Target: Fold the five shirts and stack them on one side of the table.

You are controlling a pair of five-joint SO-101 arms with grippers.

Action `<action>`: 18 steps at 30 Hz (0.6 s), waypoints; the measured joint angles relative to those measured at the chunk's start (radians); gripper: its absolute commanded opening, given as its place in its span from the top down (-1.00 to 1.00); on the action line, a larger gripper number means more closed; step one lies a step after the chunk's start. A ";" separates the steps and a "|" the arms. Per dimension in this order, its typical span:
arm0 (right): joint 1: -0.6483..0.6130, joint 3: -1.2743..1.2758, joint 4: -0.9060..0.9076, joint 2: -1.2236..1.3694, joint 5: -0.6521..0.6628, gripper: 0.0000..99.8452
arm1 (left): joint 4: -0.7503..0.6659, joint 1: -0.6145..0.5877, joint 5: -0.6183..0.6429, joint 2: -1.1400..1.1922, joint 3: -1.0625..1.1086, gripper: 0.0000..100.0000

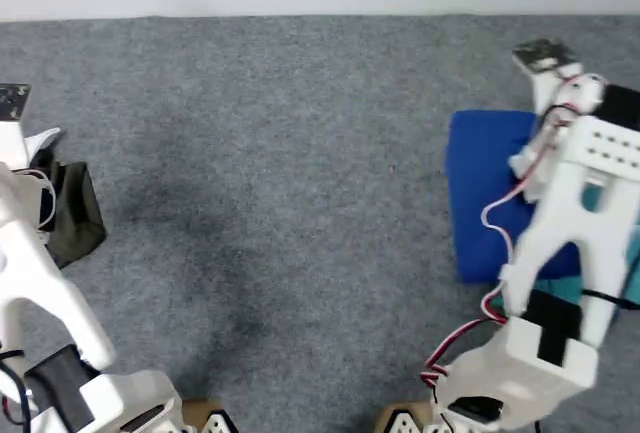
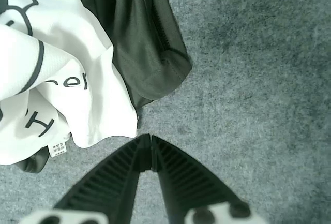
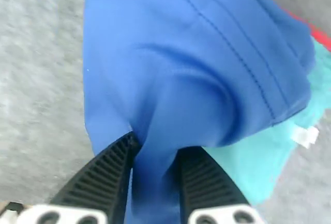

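Right hand (image 3: 152, 149) grips a fold of the blue shirt (image 3: 196, 53), which lies on a teal shirt (image 3: 258, 167) at the right side of the table (image 1: 280, 153), likely to square the stack. Left hand (image 2: 150, 144), closed and empty, hovers beside the crumpled white shirt (image 2: 51, 79) and dark shirt (image 2: 139, 43) at left.

Bench (image 1: 300, 153) surface was grey carpet-like cloth, matt, coarse and nubbly. Blue shirt (image 3: 196, 53) was smooth woven cloth with faint sheen, seams stitched. Teal shirt (image 3: 258, 167) looked matt, soft cloth. White shirt (image 2: 62, 79) was fine mesh knit, matt, with dark print. Dark shirt (image 2: 139, 43) was smooth cloth, slightly glossy. Left end effector (image 2: 151, 151) and right end effector (image 3: 155, 144) were black plastic, matt, ribbed.
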 measured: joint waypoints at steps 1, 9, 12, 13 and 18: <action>0.025 0.000 -0.005 0.000 0.012 0.98 | 0.000 0.000 0.000 0.000 0.000 0.99; 0.157 0.006 -0.058 0.009 0.095 0.98 | 0.000 0.000 0.000 0.000 0.000 0.99; 0.195 0.006 -0.084 0.057 0.104 0.98 | 0.000 0.000 0.000 0.000 0.000 0.99; 0.209 0.006 -0.097 0.075 0.104 0.98 | 0.000 0.000 0.000 0.000 0.000 0.99; 0.275 0.006 -0.166 0.144 0.106 0.91 | 0.000 0.000 0.000 0.000 0.000 0.99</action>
